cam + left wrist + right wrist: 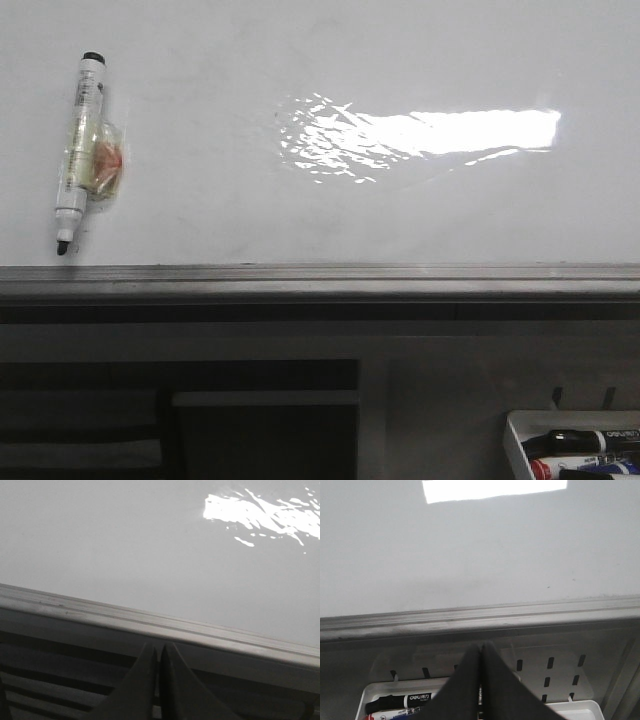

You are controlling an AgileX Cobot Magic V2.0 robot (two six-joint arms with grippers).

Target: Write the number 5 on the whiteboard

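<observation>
The large glossy white whiteboard (300, 210) with its dark grey metal edge rail (320, 280) fills the upper part of your front view, and no stroke of the digit is on it anywhere you can see. So, as I judge it, the writing has not begun. A white-bodied marker with a black cap and tip (78, 150), wrapped in clear tape, lies on the board at its left side. Your left gripper (159, 655) has its fingers pressed together on nothing, below the rail. Your right gripper (481, 652) is likewise closed and empty, above the small white tray of spare markers (585, 707). You have yet to take the marker and write the 5.
</observation>
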